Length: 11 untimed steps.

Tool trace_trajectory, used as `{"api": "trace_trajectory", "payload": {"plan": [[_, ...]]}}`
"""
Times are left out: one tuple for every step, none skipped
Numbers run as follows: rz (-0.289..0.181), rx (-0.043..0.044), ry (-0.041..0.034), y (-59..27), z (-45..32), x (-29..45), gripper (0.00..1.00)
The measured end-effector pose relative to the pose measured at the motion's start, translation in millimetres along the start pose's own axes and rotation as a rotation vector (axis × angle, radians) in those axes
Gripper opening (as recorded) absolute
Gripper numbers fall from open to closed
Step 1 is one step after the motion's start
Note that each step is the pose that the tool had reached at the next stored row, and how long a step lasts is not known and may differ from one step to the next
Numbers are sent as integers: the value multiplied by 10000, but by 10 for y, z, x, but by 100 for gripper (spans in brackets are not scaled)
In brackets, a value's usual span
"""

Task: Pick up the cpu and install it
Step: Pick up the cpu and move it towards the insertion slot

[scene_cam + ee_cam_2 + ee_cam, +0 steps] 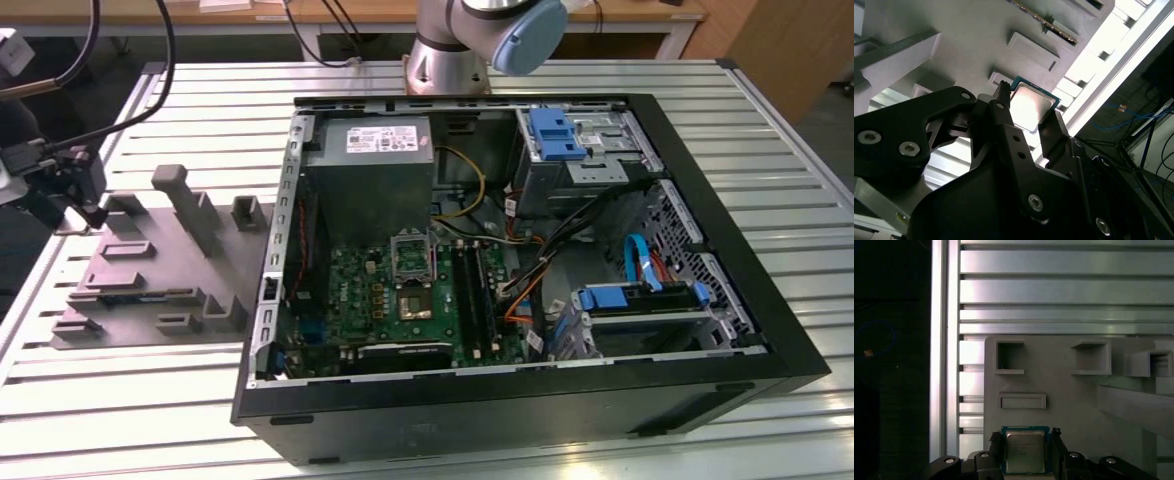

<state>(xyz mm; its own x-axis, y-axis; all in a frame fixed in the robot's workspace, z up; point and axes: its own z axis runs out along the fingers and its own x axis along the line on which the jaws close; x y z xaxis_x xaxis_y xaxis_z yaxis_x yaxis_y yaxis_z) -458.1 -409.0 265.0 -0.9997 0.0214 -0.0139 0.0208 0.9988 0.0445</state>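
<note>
The gripper (88,212) hangs at the far left edge of the exterior view, over the back left corner of the grey fixture tray (147,290). This is well apart from the open computer case (747,330), which fills the centre and right of that frame.

In both wrist views the cpu (1024,452) lies directly between the tips of the gripper (1025,437), bracketed on two opposite edges, lid facing the cameras. The chip is nearly square, so it has no real long axis, and its sides run parallel to the gripper (1029,105).

I cannot tell whether the gripper pinches the cpu (1031,102) or only stands close against it. The chip's near edge is just inside the frame, and its underside and seat on the tray are hidden.

The cpu socket (412,298) sits mid-frame on the motherboard.
</note>
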Motion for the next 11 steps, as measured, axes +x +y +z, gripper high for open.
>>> {"api": "trace_trajectory", "payload": {"plan": [[0,0,0,0,-2,0,47],[0,0,0,0,-4,0,47],[0,0,0,0,-7,0,47],[0,0,0,0,-9,0,47],[0,0,0,1,-11,0,47],[1,0,0,1,-13,0,47],[0,0,0,1,-15,0,47],[0,-1,0,1,-17,0,47],[0,0,0,1,-19,0,47],[0,-1,0,1,-21,0,47],[0,0,1,1,-27,0,47]]}}
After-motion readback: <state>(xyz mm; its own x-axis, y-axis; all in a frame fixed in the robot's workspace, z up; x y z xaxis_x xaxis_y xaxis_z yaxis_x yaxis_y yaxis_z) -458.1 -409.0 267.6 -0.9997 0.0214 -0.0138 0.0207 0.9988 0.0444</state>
